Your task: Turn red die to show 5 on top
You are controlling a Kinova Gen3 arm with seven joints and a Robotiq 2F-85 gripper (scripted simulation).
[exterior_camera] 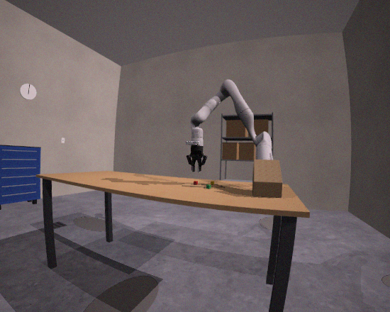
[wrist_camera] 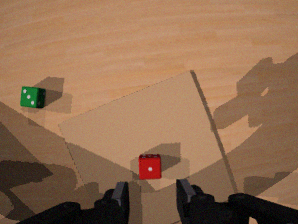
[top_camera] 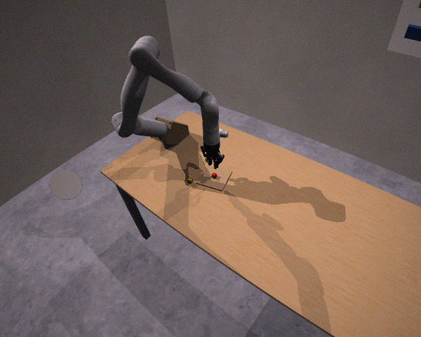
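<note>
The red die (wrist_camera: 149, 167) lies flat on the tan mat (wrist_camera: 143, 139), near the mat's middle in the wrist view. The face turned to the wrist camera shows one white pip. It also shows in the top view (top_camera: 214, 175) and the exterior view (exterior_camera: 196, 183). My gripper (exterior_camera: 196, 167) hangs clear above the red die, fingers partly apart with nothing between them (wrist_camera: 149, 196). A green die (wrist_camera: 32, 96) lies on the bare table to the left of the mat. A yellow die (top_camera: 190, 181) lies off the mat too.
A cardboard box (exterior_camera: 267, 178) stands on the table by the arm's base. The mat's dark edge (top_camera: 220, 185) marks its corner. The table's edge (top_camera: 112, 180) is well away from the yellow die.
</note>
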